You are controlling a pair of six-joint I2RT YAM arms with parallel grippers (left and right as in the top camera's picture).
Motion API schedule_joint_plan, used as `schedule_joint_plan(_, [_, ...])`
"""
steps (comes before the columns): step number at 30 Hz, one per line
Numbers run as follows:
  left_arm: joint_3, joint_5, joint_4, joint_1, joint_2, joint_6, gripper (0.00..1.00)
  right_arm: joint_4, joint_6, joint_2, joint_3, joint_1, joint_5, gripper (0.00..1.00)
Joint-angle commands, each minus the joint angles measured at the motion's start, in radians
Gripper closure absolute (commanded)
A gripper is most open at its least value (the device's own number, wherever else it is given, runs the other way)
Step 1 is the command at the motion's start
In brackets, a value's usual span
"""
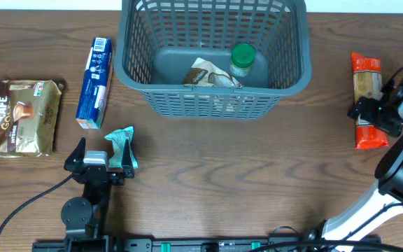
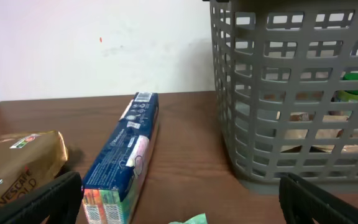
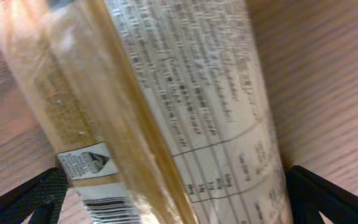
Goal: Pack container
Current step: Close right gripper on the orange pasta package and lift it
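The basket (image 1: 208,103) stands at the far centre of the table (image 1: 257,182), with its long side facing the arms. It is grey-teal plastic with slatted lattice walls, a solid base and a thick rim. Inside on the base lie a crumpled brown-and-white packet (image 1: 212,75) and, just beside it, a green-lidded jar (image 1: 243,59). In the left wrist view the basket wall (image 2: 291,93) rises tall on the right.

Left of the basket a long blue carton (image 1: 94,82) lies flat, near the wall but apart from it. Further left lies a glossy gold coffee pouch (image 1: 21,115). A small teal wrapper (image 1: 122,148) lies in front of the carton, at the left gripper (image 1: 102,157). That gripper's jaws stand wide apart and hold nothing. The wrapper's edge (image 2: 188,219) shows low between the fingers.

Well to the right, near the table edge, lies a long clear packet (image 1: 366,98) with orange ends. The right gripper (image 1: 373,112) sits over its middle with jaws spread wide on either side. The close view shows printed film (image 3: 185,112) between the fingers; contact with the film cannot be judged.

Bare wood lies open between the basket front and both arms.
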Motion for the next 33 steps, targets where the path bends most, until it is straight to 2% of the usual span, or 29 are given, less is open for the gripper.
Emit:
schedule_joint_plan(1, [-0.002,0.003,0.005,-0.004,-0.006,0.01,0.01,-0.013,0.016,0.05,-0.041,0.088,-0.051,0.01])
schedule_joint_plan(7, [-0.002,0.003,0.005,-0.004,-0.006,0.01,0.01,0.005,0.015,0.05,-0.041,0.138,-0.021,0.01])
schedule_joint_plan(17, [-0.002,0.003,0.005,-0.004,-0.006,0.01,0.01,0.021,0.044,0.05,-0.038,0.101,0.084,0.01])
schedule_joint_plan(30, [-0.002,0.003,0.005,-0.004,-0.006,0.01,0.01,-0.096,0.087,0.05,0.13,0.069,0.097,0.01])
schedule_joint_plan(33, [-0.002,0.003,0.005,-0.004,-0.006,0.01,0.01,-0.1,0.086,0.05,0.135,0.069,0.093,0.04])
